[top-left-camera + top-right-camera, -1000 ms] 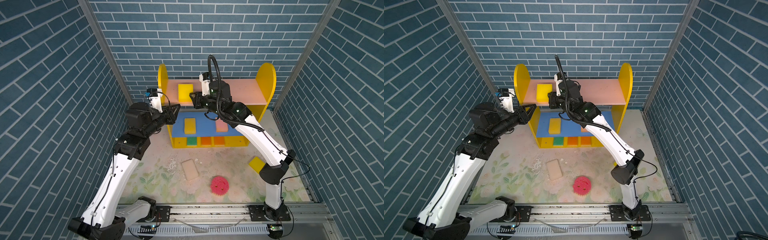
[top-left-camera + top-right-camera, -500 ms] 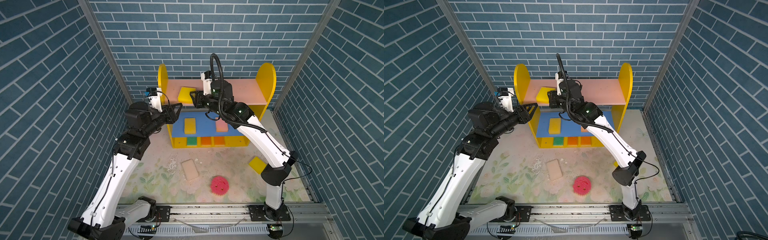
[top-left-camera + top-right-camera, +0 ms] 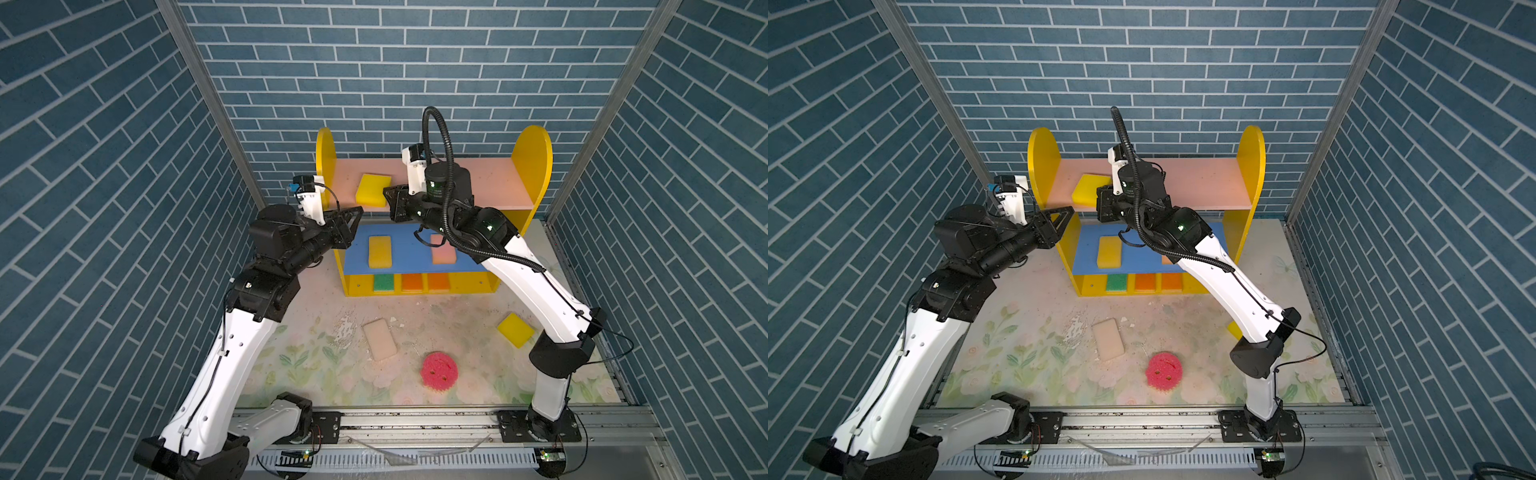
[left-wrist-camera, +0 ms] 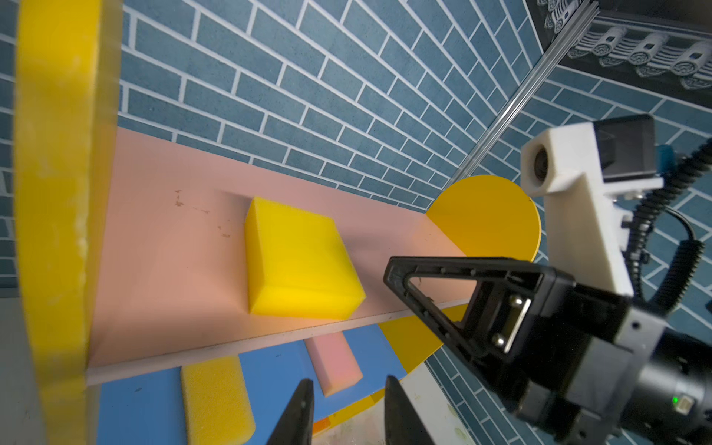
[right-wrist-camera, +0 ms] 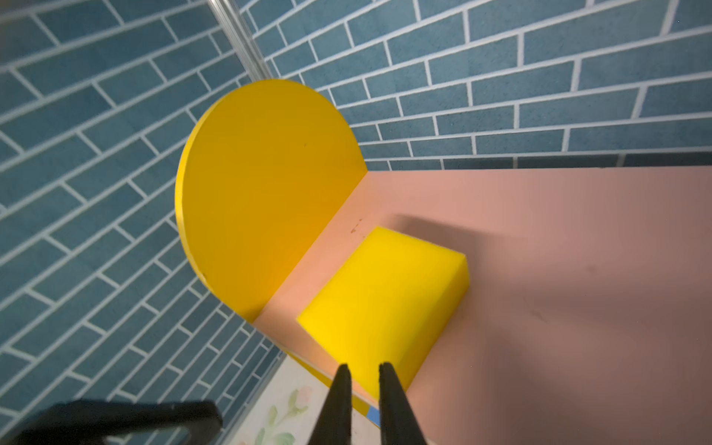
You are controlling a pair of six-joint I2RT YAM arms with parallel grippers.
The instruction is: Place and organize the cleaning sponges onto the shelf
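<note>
The shelf (image 3: 490,183) stands against the back wall. A yellow sponge (image 3: 372,190) lies askew at the front left of its pink top board, also seen in the left wrist view (image 4: 304,258) and the right wrist view (image 5: 385,304). My right gripper (image 5: 364,368) is at that sponge's near right corner, jaws narrowly open with nothing between them. My left gripper (image 4: 348,385) hovers open and empty just left of the shelf's front (image 3: 358,211). On the mat lie a cream sponge (image 3: 380,338), a round pink smiley sponge (image 3: 438,370) and a yellow sponge (image 3: 516,329).
The blue middle board holds a yellow sponge (image 3: 380,251) and a pink sponge (image 3: 444,254). The base holds a green sponge (image 3: 383,282) and two orange sponges (image 3: 412,281) (image 3: 439,281). Brick-pattern walls close in on three sides. White crumbs (image 3: 345,332) litter the mat.
The yellow sponge on the top board has turned from square to askew beside the right gripper. The right gripper's jaws narrowed; the left's widened slightly. The arms have barely shifted.
</note>
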